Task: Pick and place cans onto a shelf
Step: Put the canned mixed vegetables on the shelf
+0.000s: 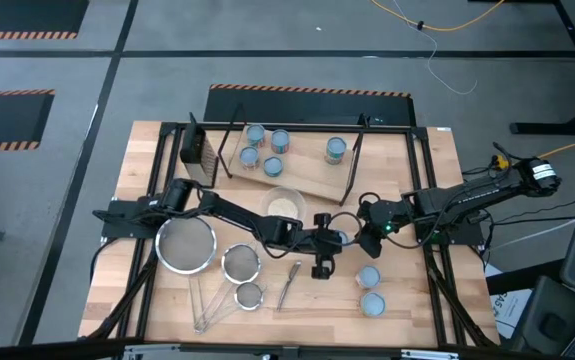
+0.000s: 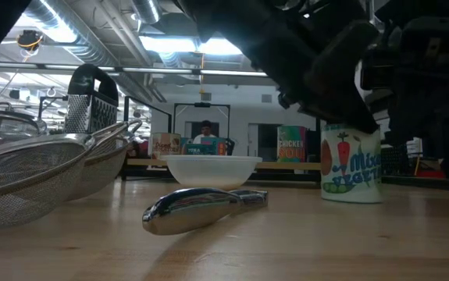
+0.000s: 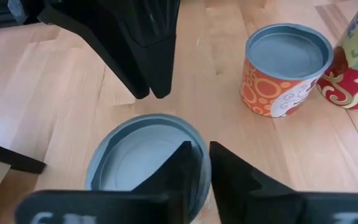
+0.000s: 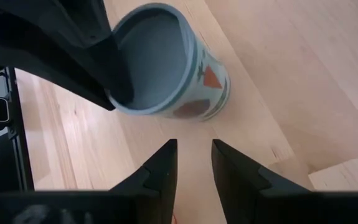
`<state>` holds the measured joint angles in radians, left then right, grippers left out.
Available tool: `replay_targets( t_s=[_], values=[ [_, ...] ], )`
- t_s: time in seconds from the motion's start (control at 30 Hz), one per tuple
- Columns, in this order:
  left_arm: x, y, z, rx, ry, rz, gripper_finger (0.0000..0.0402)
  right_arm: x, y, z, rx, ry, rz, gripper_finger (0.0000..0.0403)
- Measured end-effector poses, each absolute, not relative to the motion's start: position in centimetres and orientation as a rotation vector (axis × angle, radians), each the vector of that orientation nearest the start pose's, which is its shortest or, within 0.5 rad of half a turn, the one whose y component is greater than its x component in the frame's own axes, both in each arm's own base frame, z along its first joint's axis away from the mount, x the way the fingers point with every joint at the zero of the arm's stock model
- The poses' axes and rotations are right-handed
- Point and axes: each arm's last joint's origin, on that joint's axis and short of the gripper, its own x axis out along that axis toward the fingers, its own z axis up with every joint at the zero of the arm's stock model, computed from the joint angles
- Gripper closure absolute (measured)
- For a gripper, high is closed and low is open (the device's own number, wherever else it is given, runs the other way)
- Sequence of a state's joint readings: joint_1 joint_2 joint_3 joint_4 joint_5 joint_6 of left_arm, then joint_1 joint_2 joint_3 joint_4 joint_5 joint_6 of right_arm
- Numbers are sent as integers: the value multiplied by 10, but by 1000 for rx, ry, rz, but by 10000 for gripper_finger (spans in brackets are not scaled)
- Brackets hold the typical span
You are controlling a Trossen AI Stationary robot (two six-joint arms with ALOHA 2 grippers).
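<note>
Tabletop (image 1: 427, 180) mid-front: upright can (image 3: 146, 158) sits right under left gripper (image 3: 202, 163), fingers pinching its rim; right gripper (image 4: 195, 165) just beside, part-open, empty; shelf (image 1: 297, 165) lies beyond.

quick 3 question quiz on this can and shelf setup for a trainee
1. How many cans stand on the shelf?
2. True or false: every can is already on the shelf.
3. Which gripper is at a can's top? A left gripper B right gripper C neither
Key: 1. Five. 2. False: two stand on the table and one sits under a gripper. 3. A; the right gripper waits beside it, open.
</note>
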<state>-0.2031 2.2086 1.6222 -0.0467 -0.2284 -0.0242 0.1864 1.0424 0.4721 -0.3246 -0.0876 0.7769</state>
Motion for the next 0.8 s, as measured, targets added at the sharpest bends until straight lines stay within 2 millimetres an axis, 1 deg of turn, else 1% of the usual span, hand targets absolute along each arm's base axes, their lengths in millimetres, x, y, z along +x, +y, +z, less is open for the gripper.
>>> replay_targets(
  t_s=[0.1, 0.17, 0.27, 0.4, 0.47, 0.5, 0.53, 0.6, 0.67, 0.73, 0.8],
  values=[
    [483, -93, 174, 111, 616, 30, 382, 181, 37, 176, 675, 941, -102, 300],
    [482, -93, 175, 111, 620, 29, 391, 179, 36, 178, 676, 934, -99, 300],
    [482, -93, 176, 111, 618, 28, 391, 177, 36, 182, 680, 912, -88, 300],
    [479, -92, 187, 108, 610, 13, 392, 174, 35, 188, 665, 876, -62, 300],
    [473, -91, 198, 124, 627, 7, 394, 172, 35, 192, 667, 858, -54, 300],
    [472, -90, 205, 134, 606, 4, 394, 171, 35, 193, 667, 852, -50, 300],
    [471, -89, 214, 144, 587, 2, 395, 169, 34, 194, 665, 851, -50, 300],
    [462, -85, 231, 171, 603, -1, 395, 167, 34, 196, 665, 846, -48, 300],
    [458, -79, 245, 197, 580, 4, 394, 163, 33, 197, 659, 849, -60, 300],
    [447, -72, 261, 229, 610, 8, 394, 163, 33, 198, 660, 840, -57, 300],
    [442, -62, 279, 246, 574, 18, 394, 162, 33, 199, 659, 832, -54, 300]
  ],
)
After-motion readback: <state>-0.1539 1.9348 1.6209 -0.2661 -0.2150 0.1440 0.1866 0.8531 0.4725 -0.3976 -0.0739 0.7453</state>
